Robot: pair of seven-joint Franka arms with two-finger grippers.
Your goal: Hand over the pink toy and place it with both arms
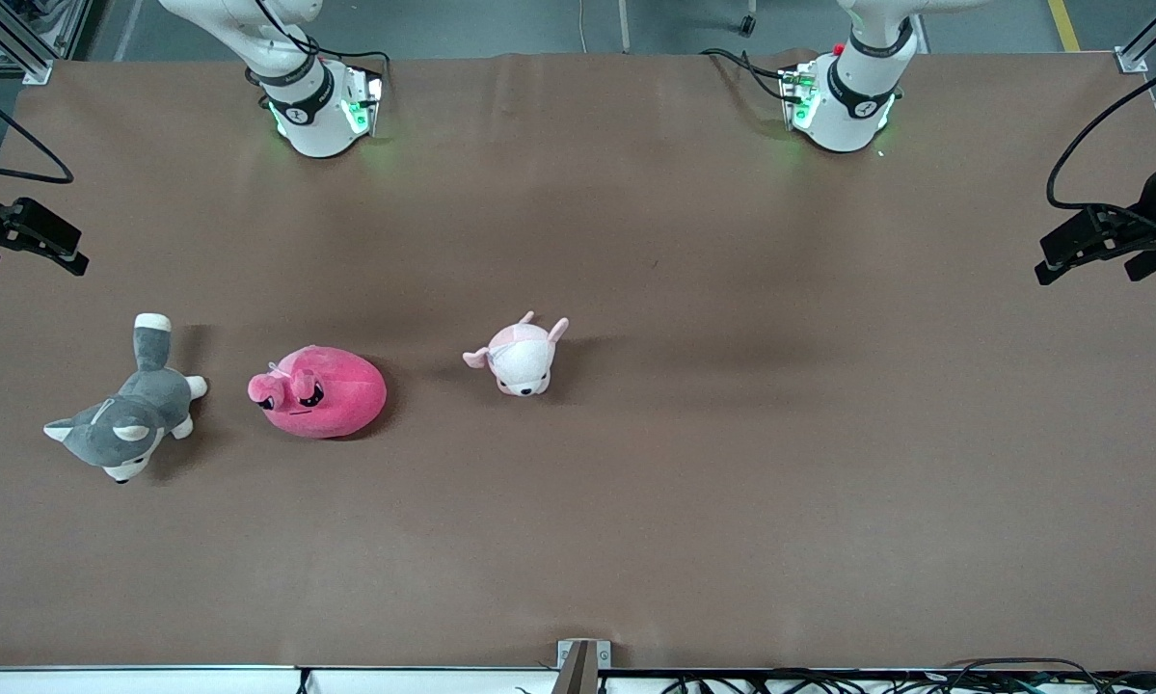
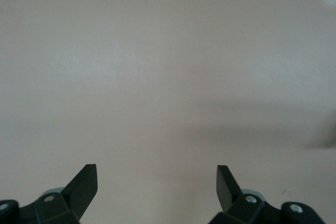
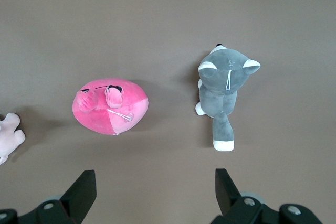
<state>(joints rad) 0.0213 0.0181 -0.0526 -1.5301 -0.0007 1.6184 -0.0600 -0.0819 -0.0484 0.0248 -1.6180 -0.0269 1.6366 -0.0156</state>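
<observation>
The pink toy (image 1: 322, 393) lies on the brown table toward the right arm's end, face turned to the husky; it also shows in the right wrist view (image 3: 110, 108). My right gripper (image 1: 74, 258) hangs high over the table's edge at the right arm's end, open and empty (image 3: 155, 182), well apart from the toy. My left gripper (image 1: 1045, 272) hangs high at the left arm's end, open and empty (image 2: 156, 179), with only bare table under it.
A grey-and-white husky plush (image 1: 124, 419) lies beside the pink toy, closer to the right arm's end (image 3: 223, 85). A small pale pink-and-white plush (image 1: 522, 359) sits near the table's middle. The brown table (image 1: 732, 434) is bare toward the left arm's end.
</observation>
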